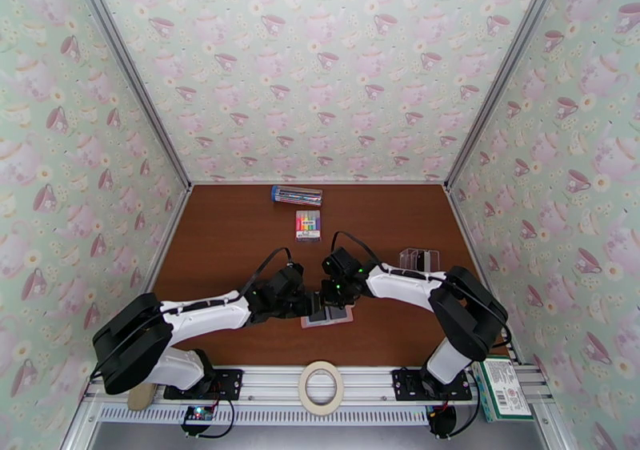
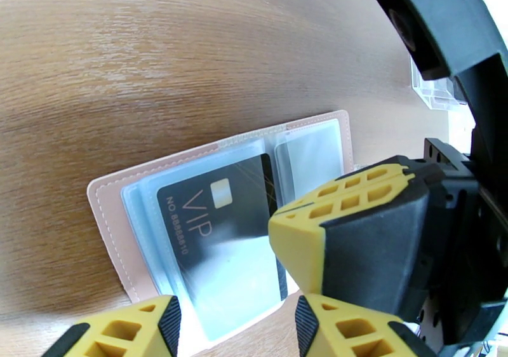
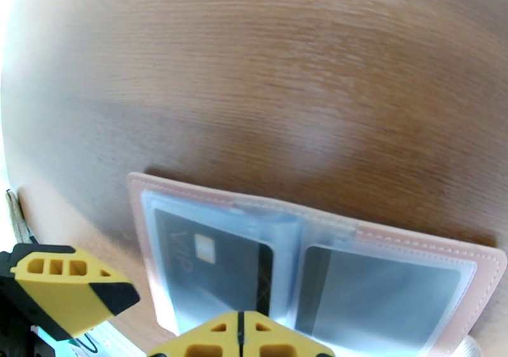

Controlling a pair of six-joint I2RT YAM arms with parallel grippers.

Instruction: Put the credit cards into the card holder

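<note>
holder (image 1: 326, 316) open flat at table (image 1: 240, 235) front-centre, long axis arm to arm | VIP card (image 2: 222, 225) in its sleeve, just ahead of right gripper (image 3: 240, 330), fingers together at card's near edge | left gripper (image 2: 236, 317) fingers apart over holder's edge | right nearer

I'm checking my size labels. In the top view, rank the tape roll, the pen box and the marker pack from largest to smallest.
1. tape roll, clearly largest, though it is also nearest the camera.
2. pen box, long but slim.
3. marker pack, close to the pen box in area, so these two are unsure.
</note>
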